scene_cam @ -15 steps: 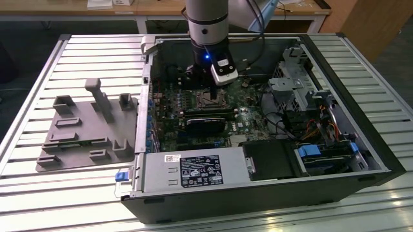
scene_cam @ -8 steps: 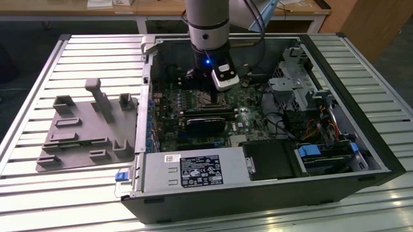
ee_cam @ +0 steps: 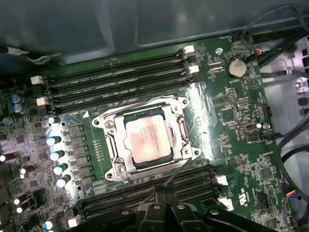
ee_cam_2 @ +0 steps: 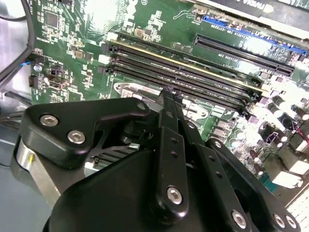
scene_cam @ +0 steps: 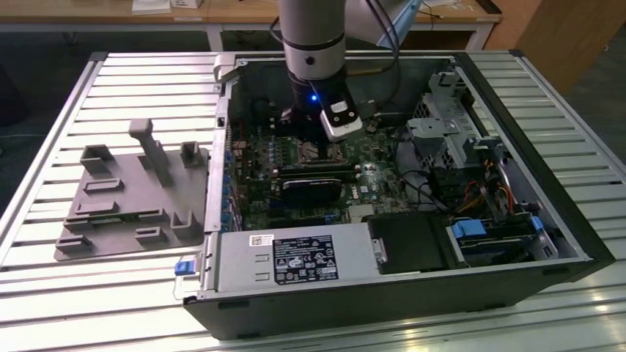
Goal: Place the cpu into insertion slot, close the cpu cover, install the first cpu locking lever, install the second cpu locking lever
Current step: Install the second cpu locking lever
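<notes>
My tool (ee_cam: pixel 164 205), nearest the lens, looks pressed together on nothing. The cpu (ee_cam: pixel 146 138) sits in the slot (ee_cam: pixel 179 129), cover (ee_cam: pixel 114 140) down around it, at 12 o'clock from the tool. Lever state I cannot tell.

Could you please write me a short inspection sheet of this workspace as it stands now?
Surface: slatted metal table carrying an open computer case.
Job's things: cpu seated in the insertion slot; cpu cover lies closed around it.
Clutter: grey moulded fixture beside the case.
Gripper: gripper low over the board, near the socket.
Cables: bundled wires inside the case.
Surroundings: wooden bench behind.
</notes>
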`<state>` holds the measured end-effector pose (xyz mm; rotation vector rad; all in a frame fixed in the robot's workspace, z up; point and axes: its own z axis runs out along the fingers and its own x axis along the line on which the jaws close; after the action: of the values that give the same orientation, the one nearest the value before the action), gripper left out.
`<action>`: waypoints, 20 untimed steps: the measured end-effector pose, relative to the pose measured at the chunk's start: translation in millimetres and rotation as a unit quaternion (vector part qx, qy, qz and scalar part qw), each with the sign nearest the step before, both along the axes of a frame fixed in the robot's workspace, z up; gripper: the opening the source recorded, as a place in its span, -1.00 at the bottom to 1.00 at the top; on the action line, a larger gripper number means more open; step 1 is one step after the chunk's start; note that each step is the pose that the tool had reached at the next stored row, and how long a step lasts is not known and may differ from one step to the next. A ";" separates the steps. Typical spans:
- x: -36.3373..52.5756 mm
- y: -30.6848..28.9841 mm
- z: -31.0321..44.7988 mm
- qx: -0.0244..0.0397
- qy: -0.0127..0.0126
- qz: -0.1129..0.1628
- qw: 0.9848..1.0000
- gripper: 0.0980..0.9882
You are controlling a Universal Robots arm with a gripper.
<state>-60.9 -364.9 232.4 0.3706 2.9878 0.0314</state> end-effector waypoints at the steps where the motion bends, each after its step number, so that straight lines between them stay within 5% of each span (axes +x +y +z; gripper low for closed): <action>1: -0.6 -0.1 -0.7 0.000 0.000 0.003 1.000 -0.98; 14: -4.9 -0.8 -4.3 0.000 0.000 0.017 1.000 -0.98; 15: -4.8 -0.8 -4.6 0.000 0.003 0.017 1.000 -0.98; 16: -4.7 -0.8 -5.1 0.000 0.008 0.017 1.000 -0.98; 19: -3.8 -0.9 -5.8 0.001 0.030 0.017 0.999 -0.98; 20: -3.6 -0.9 -6.0 0.001 0.035 0.017 0.999 -0.98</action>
<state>-64.5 -365.9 226.4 0.3273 3.0637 0.0250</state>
